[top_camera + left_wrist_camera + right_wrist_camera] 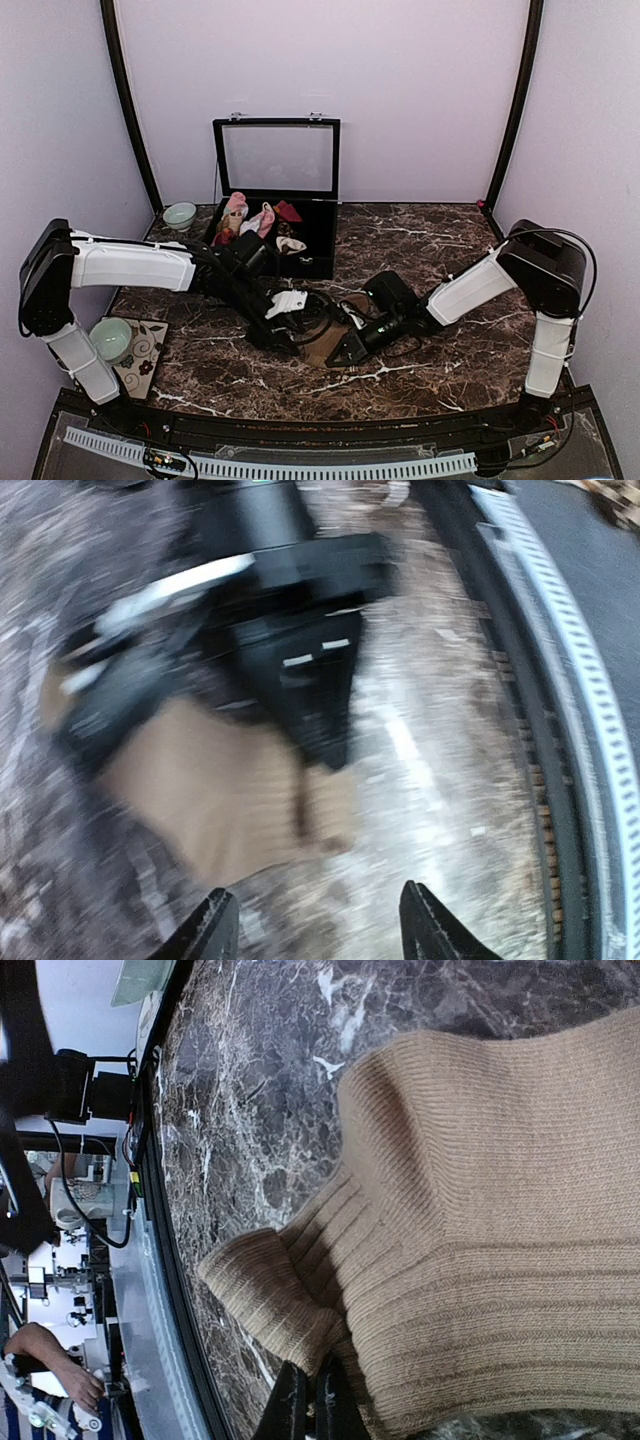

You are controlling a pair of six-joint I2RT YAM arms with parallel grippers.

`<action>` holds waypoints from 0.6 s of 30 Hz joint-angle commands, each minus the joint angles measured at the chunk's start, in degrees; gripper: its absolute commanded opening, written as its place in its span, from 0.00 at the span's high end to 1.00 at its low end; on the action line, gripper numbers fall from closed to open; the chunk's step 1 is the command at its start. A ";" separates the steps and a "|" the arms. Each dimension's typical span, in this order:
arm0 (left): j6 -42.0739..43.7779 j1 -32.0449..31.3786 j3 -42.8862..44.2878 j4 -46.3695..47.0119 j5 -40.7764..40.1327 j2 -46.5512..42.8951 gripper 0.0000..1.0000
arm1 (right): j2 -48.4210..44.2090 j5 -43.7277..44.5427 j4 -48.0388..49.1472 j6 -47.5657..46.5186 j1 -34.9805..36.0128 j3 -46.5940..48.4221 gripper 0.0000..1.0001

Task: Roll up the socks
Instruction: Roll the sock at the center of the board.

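Shut right claw (pixel 308 1405) touches ribbed tan sock (pixel 480 1240), cuff folded.

tan ribbed socks (pixel 480 1210), lying flat, cuff bunched

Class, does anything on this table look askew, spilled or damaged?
Nothing spilled or damaged. The tan sock looks untidy: one corner of its ribbed cuff is folded over beside the right pincer, which is shut on its edge.
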 commanded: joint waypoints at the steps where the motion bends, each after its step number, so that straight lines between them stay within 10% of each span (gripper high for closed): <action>1: 1.94 -2.76 -2.13 1.47 3.96 1.12 0.45 | 4.55 2.10 -11.97 5.47 0.05 -2.93 1.00; 18: 6.03 -10.68 0.94 8.64 -11.17 10.52 0.49 | 5.04 3.43 -12.09 8.61 -0.53 -2.34 1.00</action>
